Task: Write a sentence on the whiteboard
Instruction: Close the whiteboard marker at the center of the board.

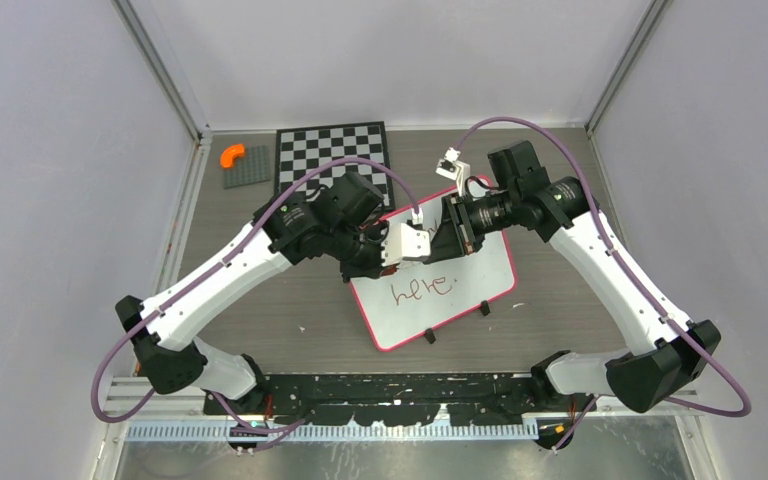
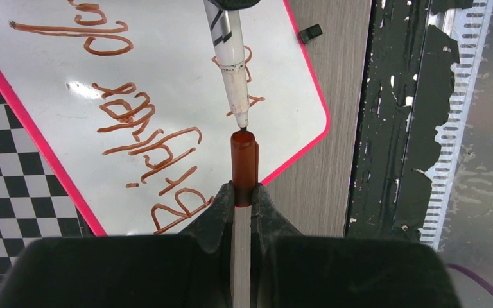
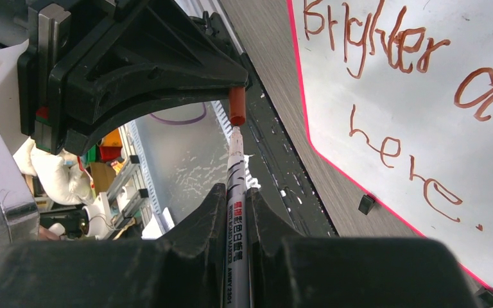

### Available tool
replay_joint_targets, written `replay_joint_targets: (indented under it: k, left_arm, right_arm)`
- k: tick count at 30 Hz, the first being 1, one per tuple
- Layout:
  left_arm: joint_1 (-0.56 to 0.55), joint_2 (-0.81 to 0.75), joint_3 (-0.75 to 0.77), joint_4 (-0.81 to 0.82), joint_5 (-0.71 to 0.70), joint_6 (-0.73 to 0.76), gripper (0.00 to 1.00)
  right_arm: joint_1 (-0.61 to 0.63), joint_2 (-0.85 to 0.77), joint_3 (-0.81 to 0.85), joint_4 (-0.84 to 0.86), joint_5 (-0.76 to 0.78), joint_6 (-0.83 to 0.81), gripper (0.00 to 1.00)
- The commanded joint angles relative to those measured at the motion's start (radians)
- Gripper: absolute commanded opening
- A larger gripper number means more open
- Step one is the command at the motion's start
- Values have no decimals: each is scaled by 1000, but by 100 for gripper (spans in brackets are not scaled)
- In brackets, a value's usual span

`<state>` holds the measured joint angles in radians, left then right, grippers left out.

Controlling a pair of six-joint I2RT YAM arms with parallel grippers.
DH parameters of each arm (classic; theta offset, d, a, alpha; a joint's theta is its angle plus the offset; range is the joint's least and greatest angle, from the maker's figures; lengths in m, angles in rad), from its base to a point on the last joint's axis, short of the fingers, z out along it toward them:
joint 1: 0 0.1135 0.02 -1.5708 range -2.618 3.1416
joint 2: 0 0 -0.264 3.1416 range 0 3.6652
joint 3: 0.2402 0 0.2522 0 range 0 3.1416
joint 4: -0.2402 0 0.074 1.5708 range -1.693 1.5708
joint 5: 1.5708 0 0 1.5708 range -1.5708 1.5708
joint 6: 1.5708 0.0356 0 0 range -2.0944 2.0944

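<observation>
Finds writing apparently done, marker capping pending.

Reads "Brighter" above and "here" below in the sentence, reddish-brown on the whiteboard, propped on the table just before the checkered board; middle words partly hidden. Records left gripper clenched on the cap, right gripper clenched on the marker, tip at the cap's mouth, not yet seated. Judges only recapping left.
</observation>
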<state>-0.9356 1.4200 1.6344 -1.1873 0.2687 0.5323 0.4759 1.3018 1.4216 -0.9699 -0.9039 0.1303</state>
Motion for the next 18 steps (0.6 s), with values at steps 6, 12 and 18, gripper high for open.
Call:
replay_joint_targets:
  k: [6, 12, 18]
  left_arm:
    - [2, -9, 26, 1, -1, -1, 0]
    - [1, 6, 55, -3, 20, -11, 0]
    - [0, 13, 67, 7, 25, -25, 0]
  right_arm:
    - [8, -20, 41, -2, -12, -22, 0]
    - [20, 2, 72, -13, 0, -35, 0]
    - [28, 6, 73, -13, 11, -36, 0]
